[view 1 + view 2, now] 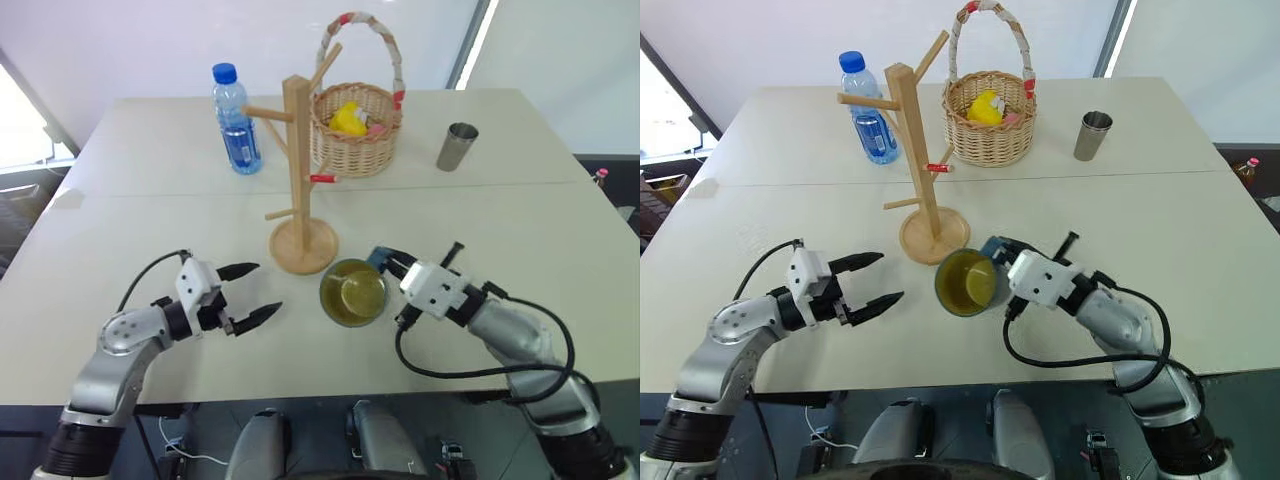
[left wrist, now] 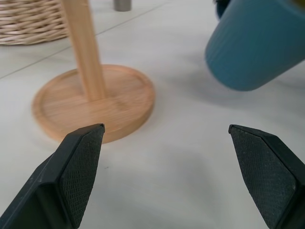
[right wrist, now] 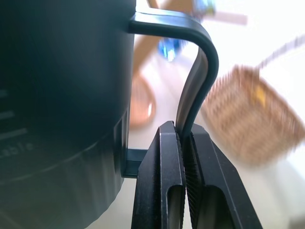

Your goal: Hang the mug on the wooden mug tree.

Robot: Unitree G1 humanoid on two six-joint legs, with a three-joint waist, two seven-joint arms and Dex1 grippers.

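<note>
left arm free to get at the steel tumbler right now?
Probably not easily. The left end effector is open and empty, but the steel tumbler stands at the far right, beyond the wooden mug tree and the mug.

Open counter (image 1: 150, 230) lies on the robot's left of the wooden mug tree (image 1: 297, 180) and between its base and the left tool (image 1: 250, 293), whose fingers stand apart. The mug (image 1: 353, 292), clamped by its handle in the right tool (image 1: 392, 262), hangs just beside the base. Behind the tree, a water bottle (image 1: 235, 120) and wicker basket (image 1: 356, 125) crowd the far pegs; a steel tumbler (image 1: 457, 147) stands well apart.
</note>
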